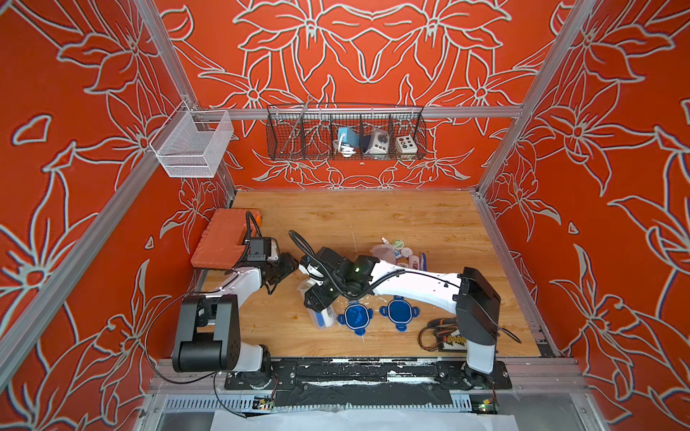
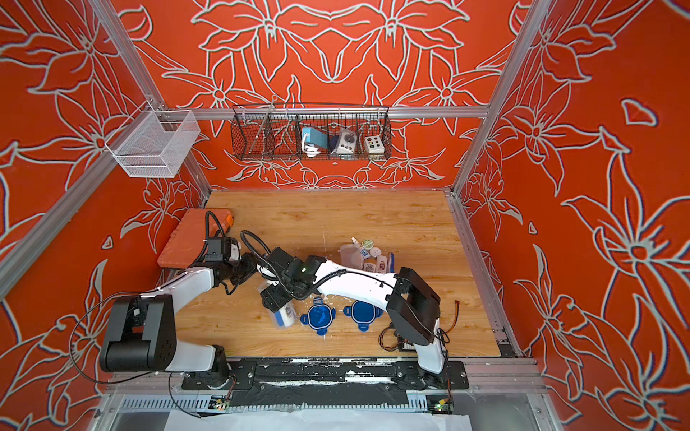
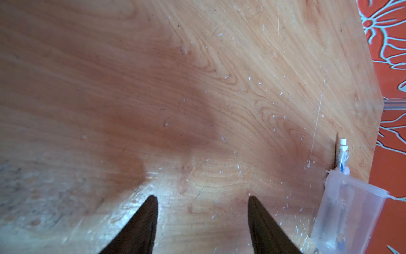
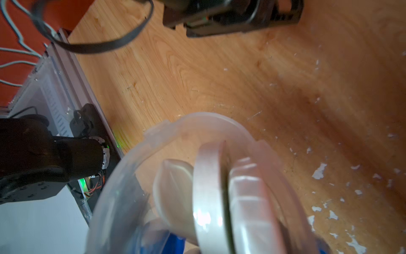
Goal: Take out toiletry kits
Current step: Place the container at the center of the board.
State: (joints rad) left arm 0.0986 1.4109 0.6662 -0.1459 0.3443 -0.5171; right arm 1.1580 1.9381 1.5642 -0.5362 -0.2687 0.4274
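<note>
One tub [image 4: 211, 114] held a toiletry kit [image 4: 208, 187]; right fingers [image 1: 316, 308] clasped that tub wide, left fingers [image 3: 202, 198] half-spread, empty. Steeper tilt seemed needed.

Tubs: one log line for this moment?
right gripper: grips tilted tub, loaded | left gripper: open, empty | other tub: on side, toiletries beside it

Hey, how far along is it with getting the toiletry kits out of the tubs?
Done: both blue lids lie off on the table, and the far tub lies on its side, its kit spread beside it. In hand: the right end effector appears to grip the near tub, items inside. Remaining: tipping those out; the left end effector is open, empty.
</note>
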